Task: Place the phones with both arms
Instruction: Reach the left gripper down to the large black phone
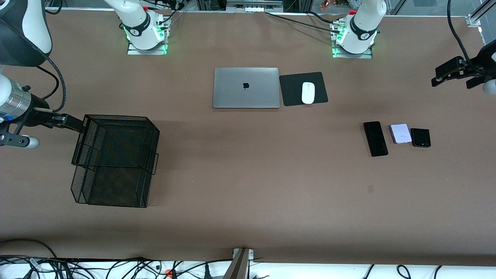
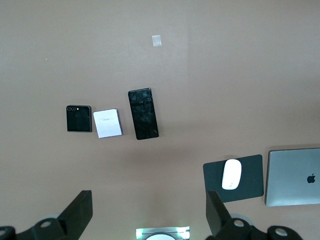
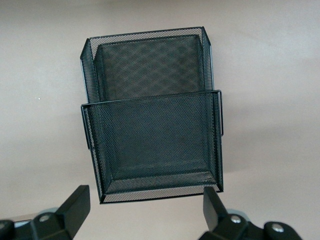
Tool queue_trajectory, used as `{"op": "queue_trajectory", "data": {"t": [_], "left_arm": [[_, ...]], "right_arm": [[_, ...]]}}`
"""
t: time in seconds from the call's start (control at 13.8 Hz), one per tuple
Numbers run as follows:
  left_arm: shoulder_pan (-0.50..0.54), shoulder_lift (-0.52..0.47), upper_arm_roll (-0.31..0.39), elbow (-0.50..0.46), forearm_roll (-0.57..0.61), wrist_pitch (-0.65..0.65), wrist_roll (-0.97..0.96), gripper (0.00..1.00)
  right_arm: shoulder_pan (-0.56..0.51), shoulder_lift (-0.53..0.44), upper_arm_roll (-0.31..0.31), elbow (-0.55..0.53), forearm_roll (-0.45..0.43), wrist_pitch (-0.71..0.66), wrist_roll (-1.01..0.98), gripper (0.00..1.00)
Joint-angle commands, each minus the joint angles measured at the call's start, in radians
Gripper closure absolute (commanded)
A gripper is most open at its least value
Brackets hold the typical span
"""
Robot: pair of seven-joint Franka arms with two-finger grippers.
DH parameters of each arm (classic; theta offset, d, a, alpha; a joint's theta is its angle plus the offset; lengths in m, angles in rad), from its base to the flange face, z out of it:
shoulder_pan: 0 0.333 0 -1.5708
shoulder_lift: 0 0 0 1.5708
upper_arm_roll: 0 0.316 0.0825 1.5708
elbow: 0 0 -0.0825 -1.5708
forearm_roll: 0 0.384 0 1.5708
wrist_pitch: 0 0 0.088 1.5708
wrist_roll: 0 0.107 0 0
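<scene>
Phones, a long black slab point(image 1: 375, 138), a lavender-white square point(image 1: 400, 133) and a black square point(image 1: 420, 137), lie flat on the bench; left pincer point(image 2: 150, 212), released above them, should descend squarely. Right pincer point(image 3: 145, 212) waits released over the black mesh basket point(image 3: 152, 185).

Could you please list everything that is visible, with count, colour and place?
long phone: 1, black, on table toward left arm's end
small pale phone: 1, lavender-white, beside it
small black phone: 1, beside the pale one
laptop: 1, silver, closed, mid-table
mouse: 1, white, on mouse pad, black
mesh tray: 1, black, toward right arm's end
left end effector: open, above the phones
right end effector: open, above the tray
</scene>
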Motion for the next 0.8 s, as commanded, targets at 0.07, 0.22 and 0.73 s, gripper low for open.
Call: {"op": "queue_trajectory", "data": {"t": [0.07,0.22,0.73], "left_arm": [[-0.029,0.000,0.024,-0.002,-0.017,0.008,0.012,0.00],[-0.021,0.003,0.027,-0.002,-0.018,0.005,0.011,0.00],[0.014,0.007,0.030,-0.012,-0.016,-0.019,0.015,0.00]], "right_arm": [[-0.009,0.004,-0.002,0.021,0.018,-0.026,-0.013,0.00],[-0.009,0.004,-0.002,0.020,0.020,-0.031,-0.013,0.00],[-0.006,0.004,-0.002,0.020,0.020,-0.033,-0.010,0.00]]}}
